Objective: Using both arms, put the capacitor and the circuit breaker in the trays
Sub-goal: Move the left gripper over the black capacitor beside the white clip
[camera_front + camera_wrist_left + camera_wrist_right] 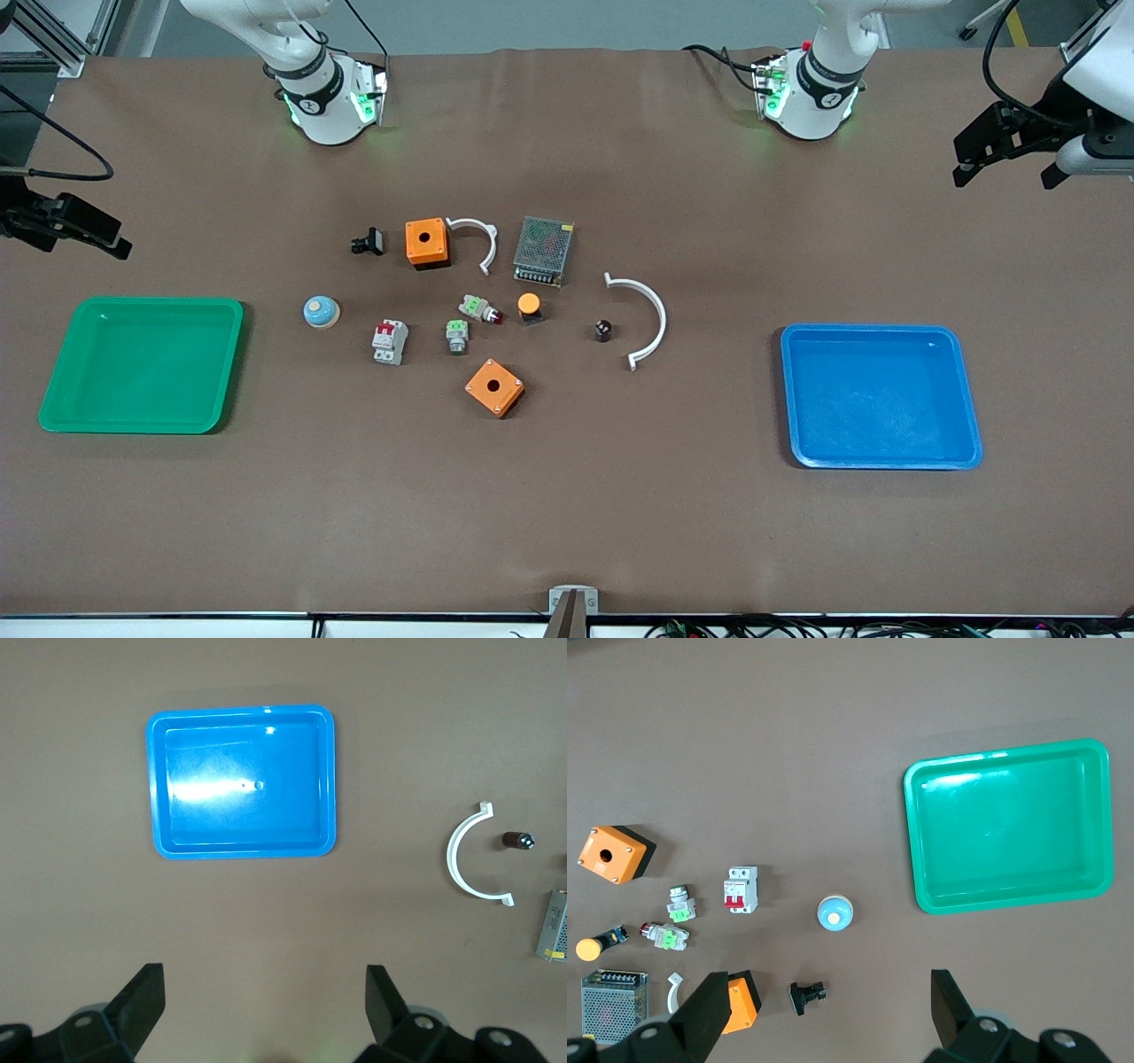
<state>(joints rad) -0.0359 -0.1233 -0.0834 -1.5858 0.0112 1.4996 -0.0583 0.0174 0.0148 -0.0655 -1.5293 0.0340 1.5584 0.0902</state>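
The capacitor (603,330), a tiny dark cylinder, lies on the brown table inside the curve of a white arc piece (651,319). It also shows in the left wrist view (518,840). The circuit breaker (390,342), white-grey with a red switch, lies toward the right arm's end of the cluster of parts and shows in the right wrist view (741,889). My left gripper (1005,173) is open and empty, high up at the left arm's end of the table (263,1005). My right gripper (71,232) is open and empty, high up at the right arm's end (824,1010).
A blue tray (970,425) sits at the left arm's end and a green tray (53,390) at the right arm's end. The cluster holds two orange boxes (427,243) (494,387), a mesh power supply (543,251), an orange-capped button (529,307), two green-topped parts, a black clip (368,241) and a blue dome (320,311).
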